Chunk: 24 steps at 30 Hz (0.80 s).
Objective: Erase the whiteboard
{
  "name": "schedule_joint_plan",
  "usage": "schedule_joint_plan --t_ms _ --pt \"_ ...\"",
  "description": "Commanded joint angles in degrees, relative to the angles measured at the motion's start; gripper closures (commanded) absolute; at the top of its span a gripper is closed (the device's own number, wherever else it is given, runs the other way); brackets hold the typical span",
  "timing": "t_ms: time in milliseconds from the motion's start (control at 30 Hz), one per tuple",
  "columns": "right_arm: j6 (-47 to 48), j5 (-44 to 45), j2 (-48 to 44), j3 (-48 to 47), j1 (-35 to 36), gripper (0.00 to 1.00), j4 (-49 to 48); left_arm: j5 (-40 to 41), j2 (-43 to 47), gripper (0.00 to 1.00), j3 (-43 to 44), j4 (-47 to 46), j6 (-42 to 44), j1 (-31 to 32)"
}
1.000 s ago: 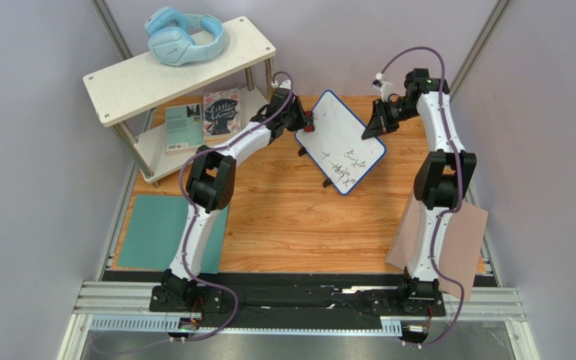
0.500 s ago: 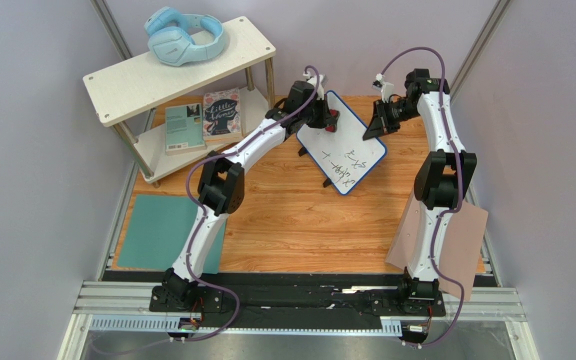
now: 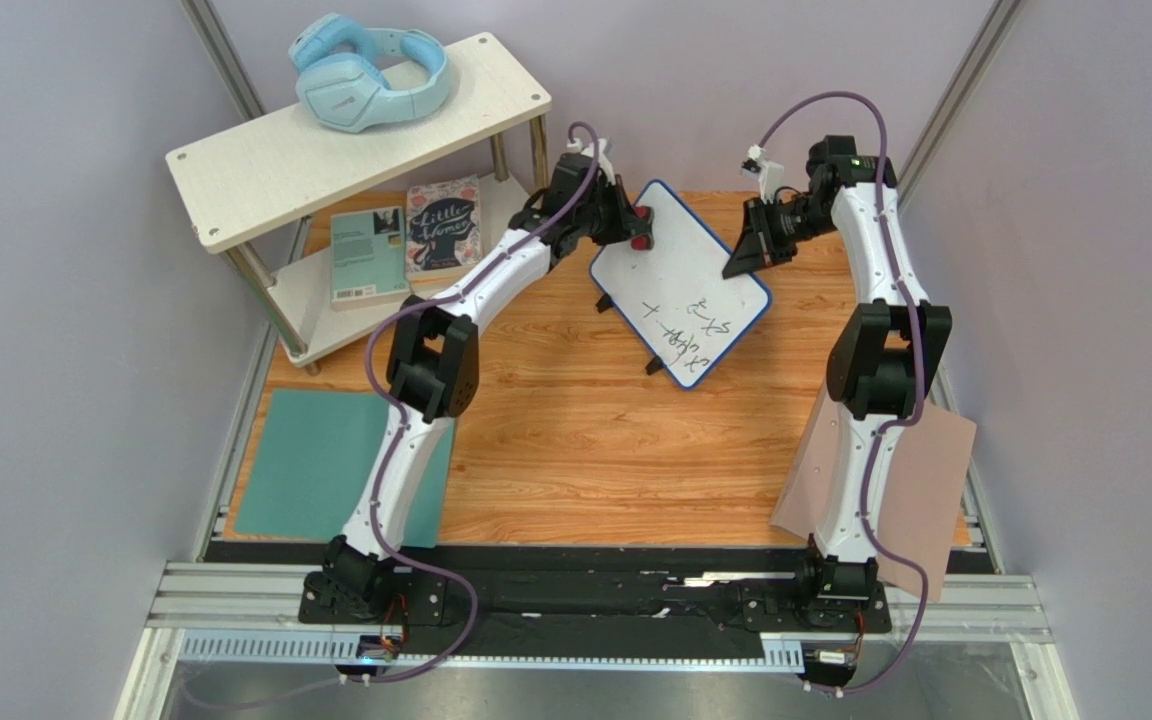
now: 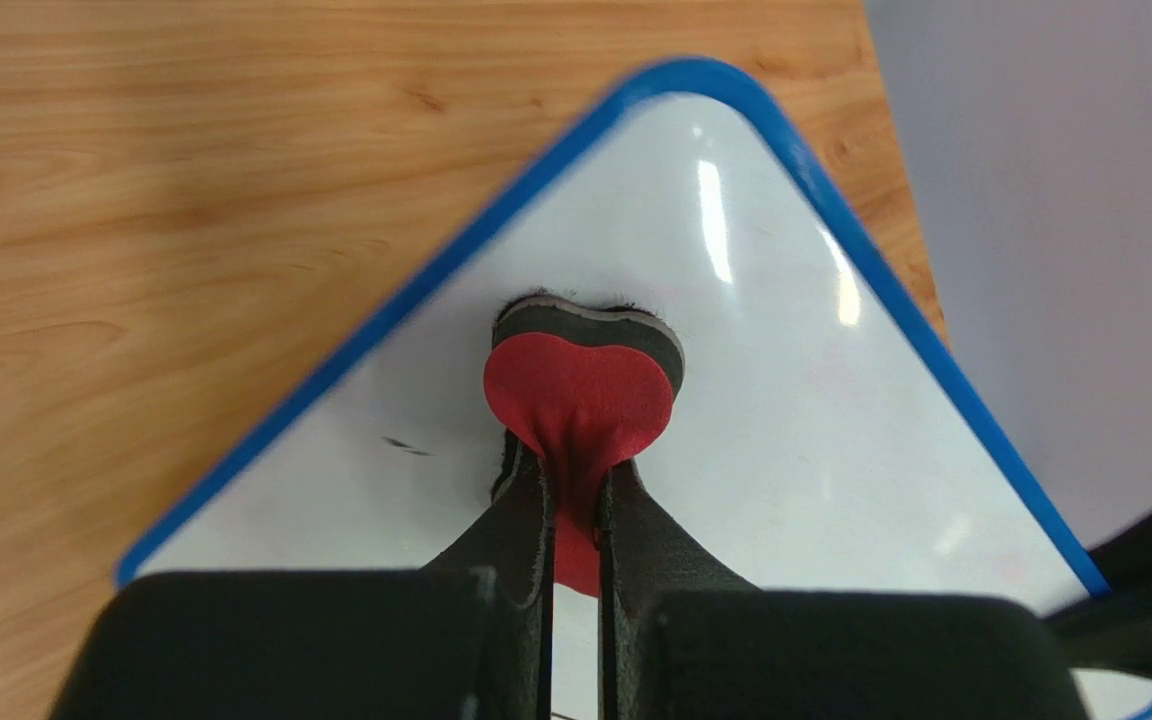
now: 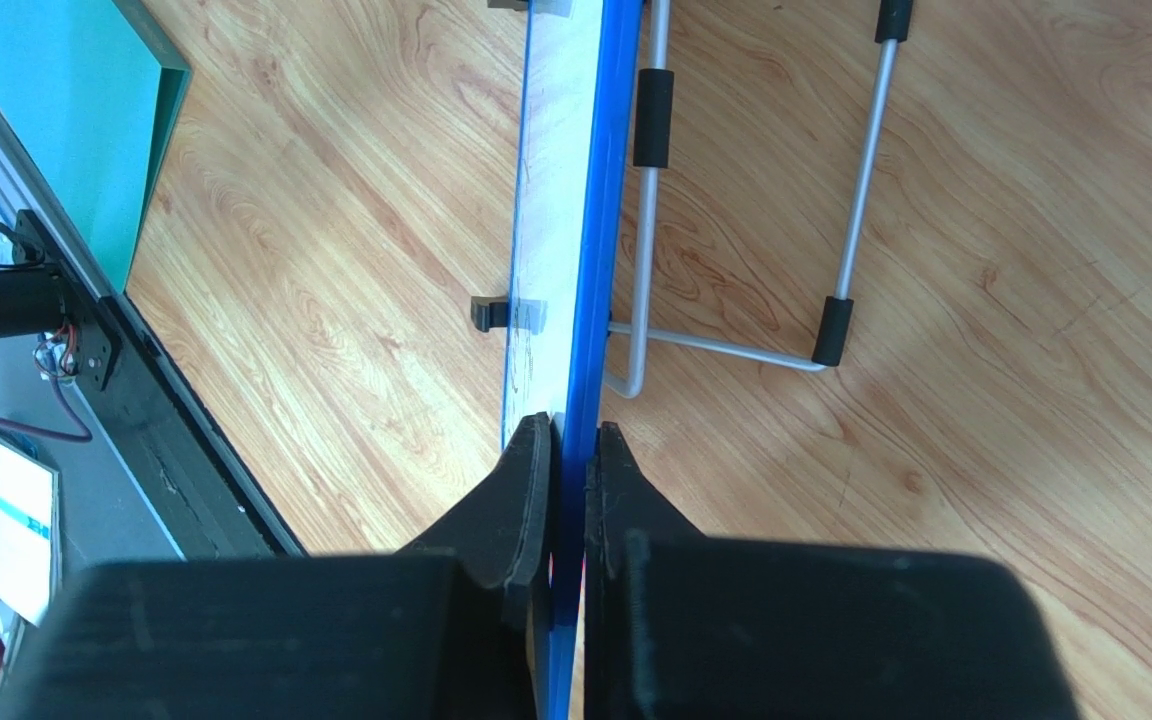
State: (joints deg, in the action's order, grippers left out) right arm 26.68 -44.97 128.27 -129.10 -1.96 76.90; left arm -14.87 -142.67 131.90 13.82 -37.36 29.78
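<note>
Black scrawl low on the whiteboard (image 3: pixel 683 285), unreadable — propped on a wire stand at the far middle of the wood-grain worktop (image 3: pixel 582 435), between lilac walls. Left pincer (image 4: pixel 575 518) clenched on a red heart-shaped eraser (image 4: pixel 579 393) touching the board; right pincer (image 5: pixel 567 465) clamped on its blue rim.

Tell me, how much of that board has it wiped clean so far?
The far half of the whiteboard looks nearly clean. The left gripper presses a red heart-shaped eraser near the far corner while the right gripper clamps the board's edge. The black scribbles on the near half are left to wipe.
</note>
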Motion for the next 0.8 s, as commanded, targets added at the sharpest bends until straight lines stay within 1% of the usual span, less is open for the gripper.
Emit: schedule_joint_plan --t_ms 0,233,367,433,533,667,700,767 --pt "10.24 3.75 1.46 0.25 4.68 1.00 5.18 4.15 -4.10 1.00 1.77 -1.52 -2.98 -3.14" --pt "11.29 4.10 1.28 0.78 4.86 1.00 5.80 3.28 -4.98 1.00 3.89 -5.29 -2.45 -3.41" --pt "11.29 4.01 1.20 0.69 4.94 1.00 5.71 -3.04 -5.60 1.00 5.91 -7.84 -2.36 -2.89" --pt "11.29 3.75 1.28 0.86 5.03 1.00 5.71 -4.19 -4.90 1.00 5.39 -8.90 -1.58 -2.36" --pt "11.21 3.66 1.28 0.95 5.12 1.00 5.80 -5.87 -3.14 1.00 3.90 -8.03 1.24 -0.78" --pt "11.20 3.75 1.20 1.30 5.03 1.00 5.80 -3.51 1.41 1.00 -3.99 -5.83 -1.30 0.28" --pt "11.29 3.75 1.02 1.31 5.03 1.00 5.89 -3.06 2.21 1.00 -8.63 -6.00 -3.40 0.19" --pt "11.20 3.66 0.93 1.48 5.12 1.00 5.89 -1.74 3.97 1.00 -12.87 -6.70 -4.99 0.19"
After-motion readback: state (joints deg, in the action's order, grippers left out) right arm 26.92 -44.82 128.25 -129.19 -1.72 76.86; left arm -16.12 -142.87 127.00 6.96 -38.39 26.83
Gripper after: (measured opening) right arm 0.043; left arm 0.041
